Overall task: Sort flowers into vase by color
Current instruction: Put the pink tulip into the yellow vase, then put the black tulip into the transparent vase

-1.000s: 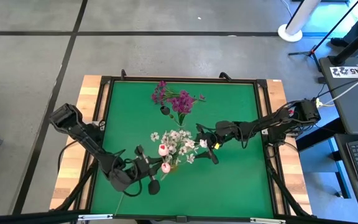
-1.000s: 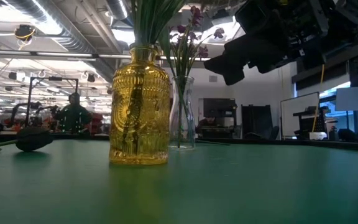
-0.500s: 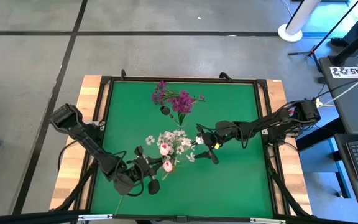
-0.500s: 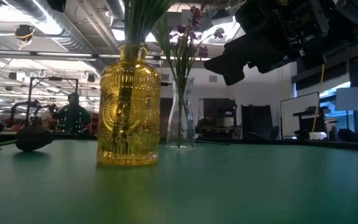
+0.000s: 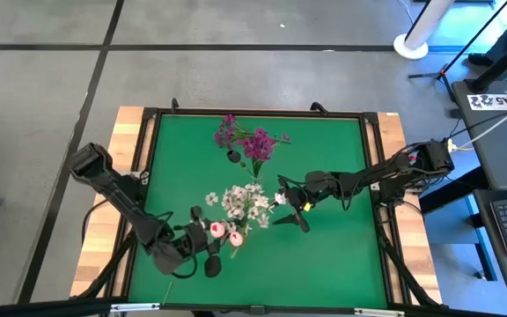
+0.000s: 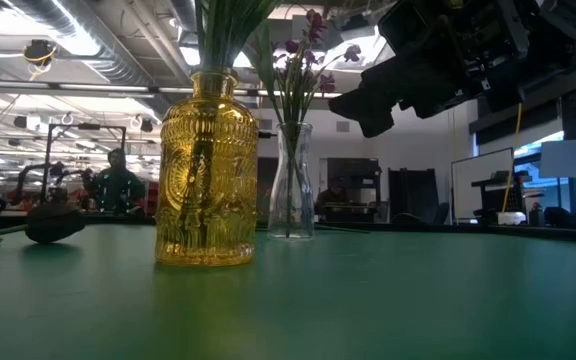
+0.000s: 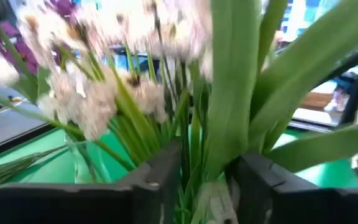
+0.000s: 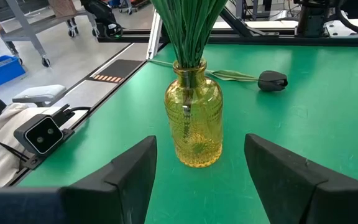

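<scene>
A yellow glass vase (image 6: 208, 180) (image 8: 194, 124) stands on the green table and holds green stems. From above, sprays of white blossoms (image 5: 243, 201) hide it. Behind it, a clear vase (image 6: 291, 180) holds the magenta-purple flowers (image 5: 252, 143). Two pale pink buds (image 5: 227, 234) sit just past my left gripper (image 5: 208, 236) (image 7: 207, 180), which is opening around green stems to the near-left of the white sprays. My right gripper (image 5: 290, 211) (image 8: 201, 146) hovers open to the right of the yellow vase, touching nothing. My left gripper is opening around a bundle of green stems and broad leaves (image 7: 219, 143) between its two fingers (image 7: 160, 174). The leaves rise past the fingers toward the white blossoms. I cannot tell whether the stems' lower ends stand in the yellow vase.
A dark rounded object (image 8: 272, 79) (image 6: 53, 225) lies on the table with green stems beside it. A small camera (image 8: 39, 134) sits at the table's near edge. Bare green surface (image 5: 333, 255) lies to the right and near side. A person (image 6: 118, 185) is in the room behind.
My left gripper has begun to open, and one of the pink buds has moved toward the table's near-left. The white sprays have shifted left. In the low view the yellow vase slid left along the table, then stayed still. The right arm has kept still.
</scene>
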You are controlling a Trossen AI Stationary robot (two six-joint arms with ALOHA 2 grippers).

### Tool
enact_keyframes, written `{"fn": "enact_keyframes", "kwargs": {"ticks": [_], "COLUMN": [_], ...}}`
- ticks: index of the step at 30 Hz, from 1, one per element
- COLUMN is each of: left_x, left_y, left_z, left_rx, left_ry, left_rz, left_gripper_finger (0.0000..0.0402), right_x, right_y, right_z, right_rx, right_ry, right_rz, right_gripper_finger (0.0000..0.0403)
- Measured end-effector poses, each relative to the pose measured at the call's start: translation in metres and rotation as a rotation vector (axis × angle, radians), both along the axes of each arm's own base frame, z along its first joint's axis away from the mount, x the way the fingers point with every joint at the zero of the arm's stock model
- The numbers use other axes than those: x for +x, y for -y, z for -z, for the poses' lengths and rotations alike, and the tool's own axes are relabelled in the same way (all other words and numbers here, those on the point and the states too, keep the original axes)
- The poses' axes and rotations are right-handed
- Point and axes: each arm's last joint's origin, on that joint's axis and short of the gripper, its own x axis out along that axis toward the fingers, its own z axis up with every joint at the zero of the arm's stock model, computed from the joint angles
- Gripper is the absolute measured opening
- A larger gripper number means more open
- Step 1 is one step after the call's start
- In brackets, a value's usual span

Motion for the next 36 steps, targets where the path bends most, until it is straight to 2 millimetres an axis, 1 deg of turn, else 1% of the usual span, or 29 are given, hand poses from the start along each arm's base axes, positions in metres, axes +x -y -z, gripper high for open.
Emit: {"fn": "enact_keyframes", "kwargs": {"ticks": [4,8,12,17,27,32,36], "left_x": [-0.011,-0.019,-0.024,-0.038,-0.097,-0.114,-0.123], "left_y": [0.003,0.004,0.008,0.019,0.037,0.046,0.051], "left_z": [-0.014,-0.025,-0.026,-0.028,-0.055,-0.056,-0.053], "left_rx": [-0.005,-0.013,0.005,0.017,-0.003,-0.044,-0.109], "left_ry": [0.021,0.039,0.032,0.036,0.089,0.107,0.133], "left_rz": [0.023,0.041,0.050,0.055,0.007,0.070,0.113], "left_gripper_finger": [0.0148,0.0172,0.0186,0.0193,0.0193,0.0193,0.0193], "right_x": [0.000,0.000,0.000,0.000,0.000,0.000,0.000], "right_y": [0.000,0.000,0.000,0.000,0.000,0.000,0.000], "right_z": [0.000,0.000,0.000,0.000,0.000,0.000,0.000], "right_rx": [0.000,0.000,0.000,0.000,0.000,0.000,0.000], "right_ry": [-0.001,0.000,0.000,-0.004,-0.003,-0.004,-0.004], "right_rz": [0.000,0.000,0.000,0.000,0.000,0.000,0.000], "right_gripper_finger": [0.0241,0.0241,0.0241,0.0241,0.0241,0.0241,0.0241]}}
